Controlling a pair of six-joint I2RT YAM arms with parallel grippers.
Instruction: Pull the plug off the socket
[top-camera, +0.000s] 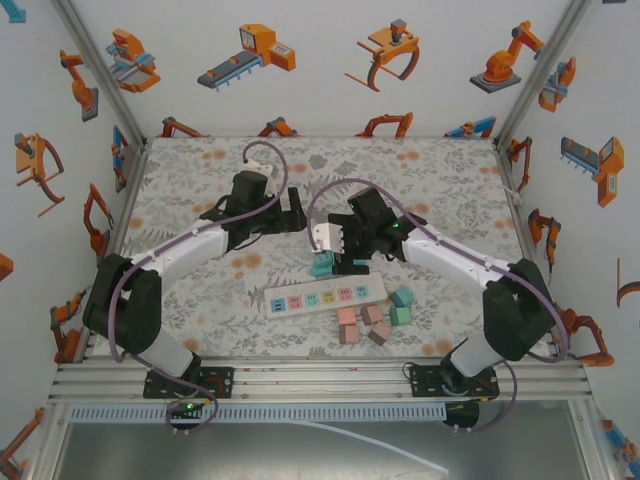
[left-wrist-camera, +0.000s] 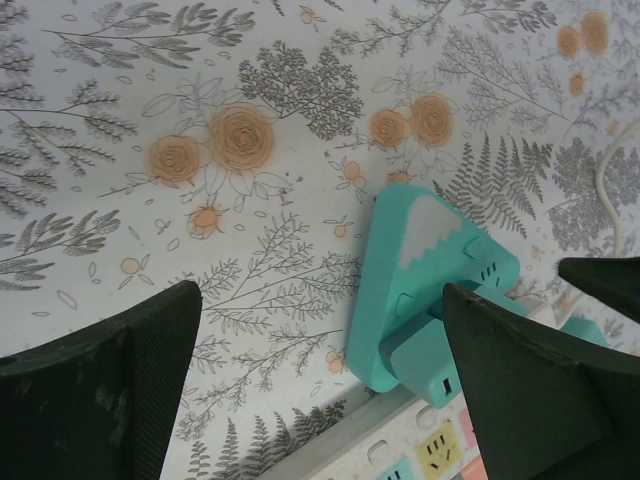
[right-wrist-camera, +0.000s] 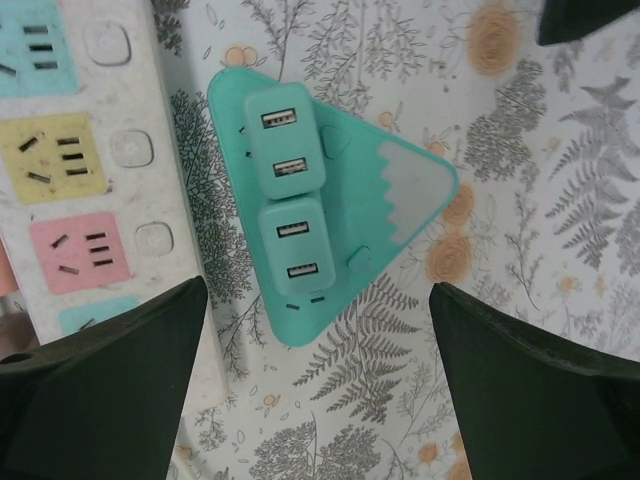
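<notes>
Top: teal triangular plug (top-camera: 321, 265) lay at the far long edge of the power strip (top-camera: 325, 296), right gripper (top-camera: 345, 262) over it. Left gripper (top-camera: 293, 213) hung farther back, open cloth around it. Coloured blocks (top-camera: 375, 322) crowded the strip's near right end.

Left wrist: left gripper (left-wrist-camera: 320, 400) spread wide, nothing between. Plug (left-wrist-camera: 430, 290) sat toward the right finger (left-wrist-camera: 530, 390), with bare cloth to the left.

Right wrist: right gripper (right-wrist-camera: 320, 390) spread wide, holding nothing, with the plug's (right-wrist-camera: 320, 210) lower corner between the fingers and not touching them. A thin gap of cloth separated plug and strip (right-wrist-camera: 80, 170).

L fingers (left-wrist-camera: 100, 390) & R fingers (right-wrist-camera: 100, 385) both spread wide
</notes>
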